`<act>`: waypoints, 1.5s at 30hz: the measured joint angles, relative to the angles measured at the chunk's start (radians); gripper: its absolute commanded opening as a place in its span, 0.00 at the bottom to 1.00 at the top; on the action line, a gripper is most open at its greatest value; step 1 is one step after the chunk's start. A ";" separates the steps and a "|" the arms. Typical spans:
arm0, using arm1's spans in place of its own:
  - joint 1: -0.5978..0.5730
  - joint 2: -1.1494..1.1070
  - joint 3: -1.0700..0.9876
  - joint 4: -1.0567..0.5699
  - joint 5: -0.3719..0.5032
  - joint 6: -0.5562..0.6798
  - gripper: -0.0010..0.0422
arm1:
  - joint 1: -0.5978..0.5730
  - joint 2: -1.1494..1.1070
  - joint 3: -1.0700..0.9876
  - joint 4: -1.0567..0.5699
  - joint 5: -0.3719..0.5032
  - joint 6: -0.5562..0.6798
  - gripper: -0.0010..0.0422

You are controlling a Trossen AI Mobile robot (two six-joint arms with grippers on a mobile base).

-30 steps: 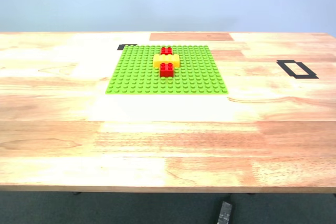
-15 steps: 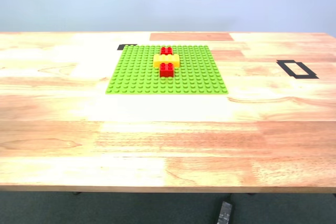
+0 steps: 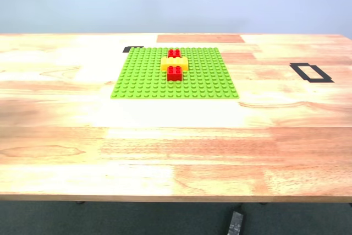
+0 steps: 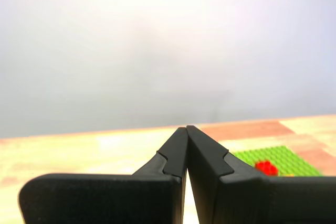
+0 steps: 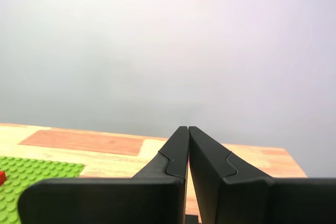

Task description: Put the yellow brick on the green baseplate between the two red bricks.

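The green baseplate (image 3: 175, 74) lies flat on the wooden table (image 3: 176, 147), toward its far side. On the plate the yellow brick (image 3: 174, 63) sits crosswise between the two red bricks, one behind it (image 3: 174, 53) and one in front (image 3: 175, 72), all three touching in a row. Neither arm appears in the exterior view. My first gripper (image 4: 186, 128) is shut with nothing in it, held above the table, with the baseplate (image 4: 278, 160) and a red brick (image 4: 266, 168) beyond it. My second gripper (image 5: 188, 128) is shut and empty too, with a corner of the baseplate (image 5: 31, 174) in sight.
A black tape rectangle (image 3: 311, 72) marks the table at the exterior view's right. A small black tape mark (image 3: 132, 49) sits by the plate's far corner. A dark object (image 3: 235, 223) lies on the floor below the table's near edge.
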 measured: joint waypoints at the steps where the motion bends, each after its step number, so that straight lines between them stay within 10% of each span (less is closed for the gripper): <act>1: 0.000 0.000 -0.010 -0.001 0.013 0.000 0.02 | 0.000 -0.001 -0.008 0.002 0.000 -0.003 0.02; 45: 0.000 0.083 -0.090 0.055 0.020 -0.002 0.02 | 0.052 0.100 -0.051 0.013 -0.007 -0.018 0.02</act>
